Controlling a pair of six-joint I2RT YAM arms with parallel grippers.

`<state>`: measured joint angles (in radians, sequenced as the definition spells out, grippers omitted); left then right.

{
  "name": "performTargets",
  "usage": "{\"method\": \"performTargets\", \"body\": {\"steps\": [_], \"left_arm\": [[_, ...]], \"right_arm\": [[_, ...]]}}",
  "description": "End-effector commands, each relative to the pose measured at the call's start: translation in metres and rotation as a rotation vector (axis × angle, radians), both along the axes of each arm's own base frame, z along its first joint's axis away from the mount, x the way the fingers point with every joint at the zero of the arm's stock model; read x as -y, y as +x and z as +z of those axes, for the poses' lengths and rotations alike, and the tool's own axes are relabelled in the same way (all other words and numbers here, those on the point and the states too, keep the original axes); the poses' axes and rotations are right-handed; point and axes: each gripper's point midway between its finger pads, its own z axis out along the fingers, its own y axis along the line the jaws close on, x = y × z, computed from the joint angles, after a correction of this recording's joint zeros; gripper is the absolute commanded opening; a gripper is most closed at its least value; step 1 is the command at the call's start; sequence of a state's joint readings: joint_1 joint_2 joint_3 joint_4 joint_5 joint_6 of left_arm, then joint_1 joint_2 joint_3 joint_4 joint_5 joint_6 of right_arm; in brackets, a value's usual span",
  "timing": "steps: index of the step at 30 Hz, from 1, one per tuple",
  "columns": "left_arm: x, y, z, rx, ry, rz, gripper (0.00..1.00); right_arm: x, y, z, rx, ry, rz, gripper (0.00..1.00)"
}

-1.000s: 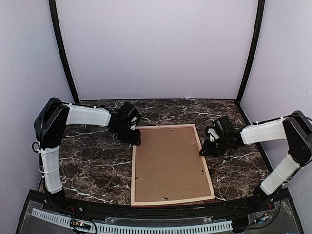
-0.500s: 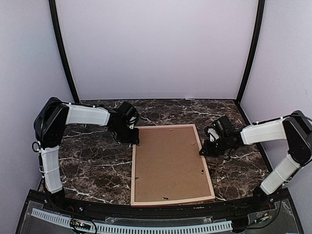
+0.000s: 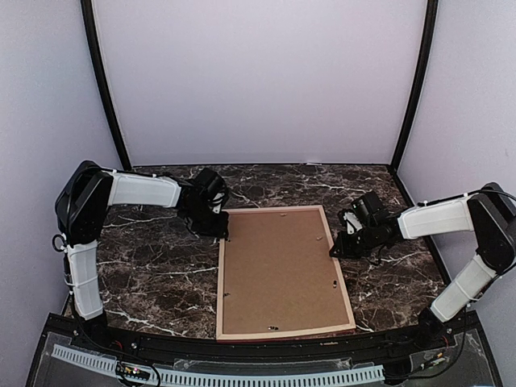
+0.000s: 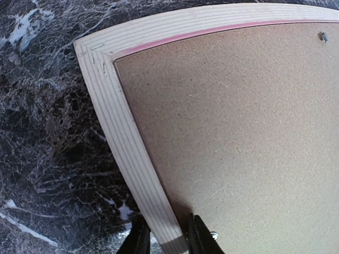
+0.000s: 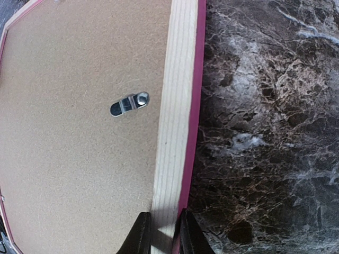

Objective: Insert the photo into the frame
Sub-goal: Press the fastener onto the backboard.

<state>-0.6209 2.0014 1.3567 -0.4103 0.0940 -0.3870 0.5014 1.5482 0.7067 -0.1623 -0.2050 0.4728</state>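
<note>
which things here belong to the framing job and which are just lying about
Job: frame, face down; brown backing board in it; metal turn clip; left pincer and right pincer, each on a rail. Photo not seen.
Lying about: only the marble table beneath.

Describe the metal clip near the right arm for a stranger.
A pale wooden picture frame lies back-up on the dark marble table. On its brown fibreboard backing, beside the rail the right fingers grip, sits an oblong silver clip, shiny against matte board.

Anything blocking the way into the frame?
Yes. The backing board fills the whole opening of the frame, with a metal clip sitting on it near the right rail. The photo isn't in view.
</note>
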Motion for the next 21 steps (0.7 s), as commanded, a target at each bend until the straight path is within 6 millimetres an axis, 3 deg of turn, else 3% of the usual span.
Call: {"method": "performTargets", "body": {"steps": [1, 7, 14, 21], "left_arm": [[0.003, -0.044, -0.013, -0.145, 0.013, -0.101, 0.25], [0.01, -0.035, 0.002, -0.109, -0.01, -0.11, 0.3], [0.013, -0.02, 0.03, -0.015, -0.039, -0.087, 0.47], [0.007, -0.031, 0.032, -0.01, -0.061, -0.067, 0.58]], "right_arm": [[-0.007, -0.002, -0.01, -0.016, 0.01, 0.026, 0.18], [-0.007, -0.003, -0.011, -0.018, 0.007, 0.025, 0.18], [-0.007, -0.003, -0.01, -0.016, 0.008, 0.024, 0.18], [-0.008, -0.001, -0.009, -0.011, 0.012, 0.024, 0.18]]}}
